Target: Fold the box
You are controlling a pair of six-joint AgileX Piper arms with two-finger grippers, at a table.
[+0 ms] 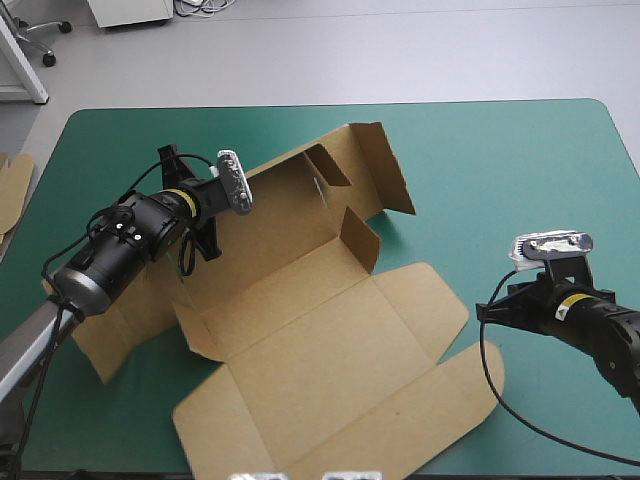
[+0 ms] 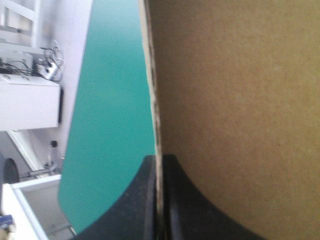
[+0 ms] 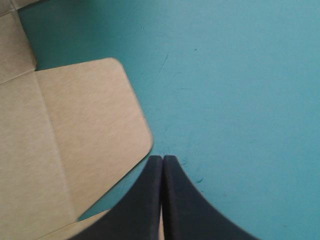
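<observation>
**Left gripper pinches a raised wall; right gripper waits shut beside the box**

High view: the cut sheet of brown board, the box (image 1: 330,330), lies across the middle of the teal-green table cover (image 1: 500,170). Its near panels are flat and its far wall (image 1: 300,190) is tilted up. The left gripper (image 1: 208,215) is at the left end of that raised wall, probably to hold it up while it is folded. Its black fingers are mostly hidden here by the wrist. The right gripper (image 1: 495,305) is low over bare cover, just right of the box's rounded right flap (image 1: 430,300) and apart from it. A spare piece of brown board (image 1: 12,190) shows at the table's left edge.

Left wrist view: the two black fingers (image 2: 180,210) are all but closed, with the edge of a brown panel clamped between them. Board fills one side of the view and teal-green cover the other. The hold looks firm.

Right wrist view: the fingers meet in one pointed arch and hold nothing. They are above the cover, with the rounded flap just beside their tips. This looks like a waiting spot, clear of the left arm's work. The box is at an early stage, with no walls tucked yet.
</observation>
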